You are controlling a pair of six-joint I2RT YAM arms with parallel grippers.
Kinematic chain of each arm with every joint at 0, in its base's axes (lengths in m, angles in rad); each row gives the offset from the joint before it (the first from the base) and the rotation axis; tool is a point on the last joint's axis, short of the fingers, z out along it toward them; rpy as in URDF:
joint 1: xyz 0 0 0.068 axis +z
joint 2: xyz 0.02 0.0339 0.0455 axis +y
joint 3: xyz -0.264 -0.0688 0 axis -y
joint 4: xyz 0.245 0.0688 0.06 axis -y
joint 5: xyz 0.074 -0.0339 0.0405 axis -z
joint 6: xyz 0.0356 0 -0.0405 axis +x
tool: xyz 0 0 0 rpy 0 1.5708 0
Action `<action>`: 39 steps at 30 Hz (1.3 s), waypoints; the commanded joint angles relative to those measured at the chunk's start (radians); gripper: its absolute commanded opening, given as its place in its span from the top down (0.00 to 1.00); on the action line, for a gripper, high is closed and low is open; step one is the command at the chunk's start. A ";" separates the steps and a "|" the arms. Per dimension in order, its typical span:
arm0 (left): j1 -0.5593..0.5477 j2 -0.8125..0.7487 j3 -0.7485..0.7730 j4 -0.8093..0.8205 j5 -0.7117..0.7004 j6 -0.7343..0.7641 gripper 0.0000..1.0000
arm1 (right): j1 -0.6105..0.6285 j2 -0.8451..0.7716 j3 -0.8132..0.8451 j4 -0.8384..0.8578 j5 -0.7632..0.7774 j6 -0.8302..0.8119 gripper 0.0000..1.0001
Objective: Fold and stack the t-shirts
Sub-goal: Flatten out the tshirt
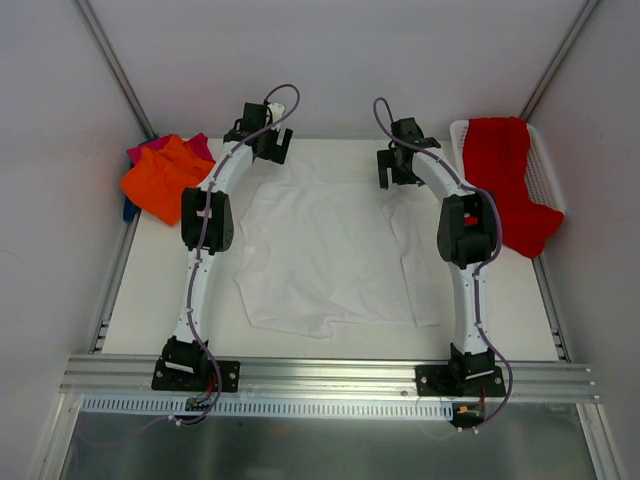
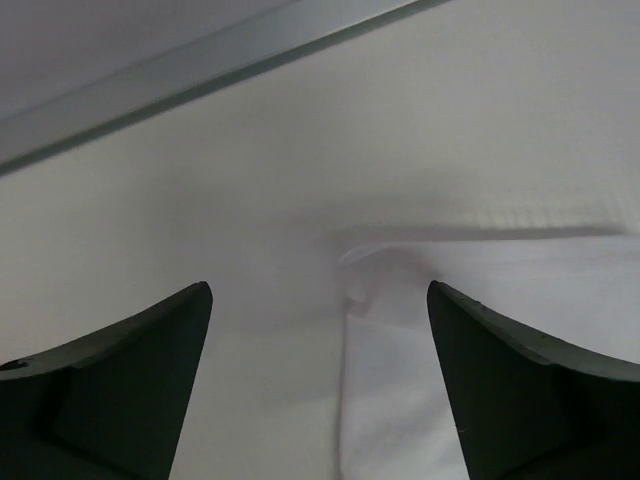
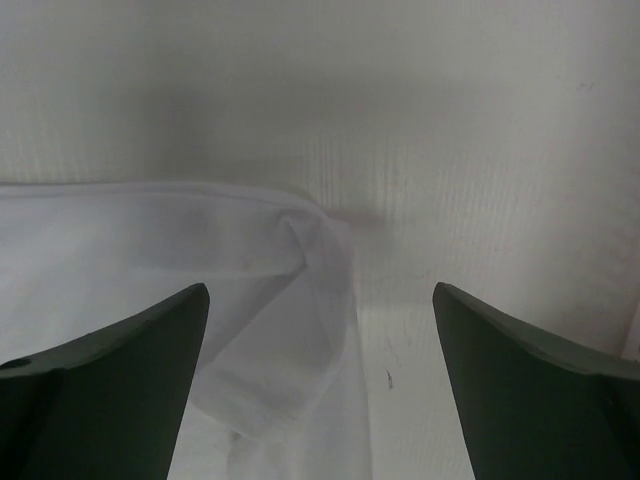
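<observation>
White mesh basket (image 1: 545, 172), far right

Four shirts: white shirt (image 1: 330, 255), orange shirt (image 1: 165, 182), pink shirt (image 1: 148, 150), red shirt (image 1: 508, 165). One blue cloth (image 1: 128, 210). One basket (image 1: 546, 175). My pincers, two: left gripper (image 1: 272, 150), right gripper (image 1: 393, 172).

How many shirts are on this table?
4: white cloth t-shirt spread flat mid-table; orange cloth t-shirt at far left, lying on a magenta-pink one; red one draped over the white plastic mesh basket, right. Others may hide beneath.
</observation>
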State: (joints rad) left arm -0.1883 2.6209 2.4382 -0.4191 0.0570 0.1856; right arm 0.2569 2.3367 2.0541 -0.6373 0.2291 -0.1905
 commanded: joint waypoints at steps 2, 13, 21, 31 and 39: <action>0.012 -0.041 0.048 0.102 -0.161 -0.015 0.01 | -0.008 -0.022 0.049 -0.009 0.041 0.056 0.01; -0.085 -0.627 -0.321 0.115 -0.285 -0.041 0.01 | 0.083 -0.360 -0.083 -0.019 0.148 0.042 0.01; -0.243 -0.877 -0.836 0.117 -0.298 -0.236 0.01 | 0.166 -0.513 -0.317 0.039 -0.048 0.132 0.00; -0.300 -0.835 -1.122 0.166 -0.275 -0.434 0.02 | 0.117 -0.373 -0.449 0.116 -0.125 0.189 0.01; -0.300 -0.835 -1.203 0.220 -0.250 -0.472 0.04 | 0.073 -0.301 -0.399 0.123 -0.139 0.181 0.02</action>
State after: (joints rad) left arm -0.4789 1.8297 1.2484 -0.2523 -0.2031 -0.2512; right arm 0.3347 2.0384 1.5929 -0.5522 0.1116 -0.0254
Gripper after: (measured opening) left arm 0.966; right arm 0.989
